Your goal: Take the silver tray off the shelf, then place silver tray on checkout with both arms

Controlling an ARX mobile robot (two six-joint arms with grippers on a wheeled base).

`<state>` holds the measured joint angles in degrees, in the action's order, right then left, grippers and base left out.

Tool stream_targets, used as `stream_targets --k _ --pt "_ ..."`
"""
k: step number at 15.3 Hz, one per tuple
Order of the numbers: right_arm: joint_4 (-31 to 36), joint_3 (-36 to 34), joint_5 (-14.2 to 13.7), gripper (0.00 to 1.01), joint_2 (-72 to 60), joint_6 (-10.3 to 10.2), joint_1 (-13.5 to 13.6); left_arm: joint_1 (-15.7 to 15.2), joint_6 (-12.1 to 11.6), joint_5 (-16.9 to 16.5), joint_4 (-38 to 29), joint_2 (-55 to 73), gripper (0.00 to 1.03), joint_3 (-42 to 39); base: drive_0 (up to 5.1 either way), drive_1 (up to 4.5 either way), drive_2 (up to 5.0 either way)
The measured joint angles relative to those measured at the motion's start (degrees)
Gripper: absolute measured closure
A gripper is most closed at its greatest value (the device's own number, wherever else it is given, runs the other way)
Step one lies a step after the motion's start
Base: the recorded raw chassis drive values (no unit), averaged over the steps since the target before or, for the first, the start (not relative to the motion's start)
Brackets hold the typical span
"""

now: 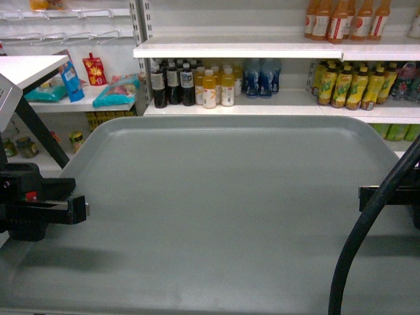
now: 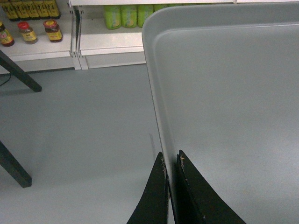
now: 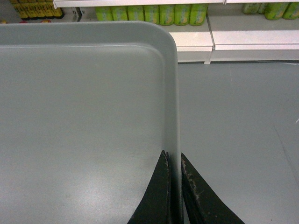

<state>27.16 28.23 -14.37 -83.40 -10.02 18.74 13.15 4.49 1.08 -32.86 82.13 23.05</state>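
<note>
The silver tray fills the lower head view, a wide matte grey tray held level in the air between both arms. My left gripper is shut on its left rim; in the left wrist view the gripper pinches the rim of the tray above the grey floor. My right gripper is shut on the right rim, and the right wrist view shows that gripper clamped on the edge of the tray. The checkout shows at upper left as a white top on a black leg. The shelf the tray came off is in view.
White shelves stocked with bottles stand straight ahead beyond the tray. More bottles line the lowest shelf board. Slanted black table legs stand on the grey floor left of the tray. A thick black cable crosses the tray's right side.
</note>
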Motion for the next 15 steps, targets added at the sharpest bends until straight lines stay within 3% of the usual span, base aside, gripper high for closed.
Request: stream_targets --k 15 --pt "-0.33 -0.02 0.04 0.98 -0.04 0.0 0.0 0.04 -0.02 -0.02 0.17 0.0 1.0 0.02 0.1 -4.08 4.3"
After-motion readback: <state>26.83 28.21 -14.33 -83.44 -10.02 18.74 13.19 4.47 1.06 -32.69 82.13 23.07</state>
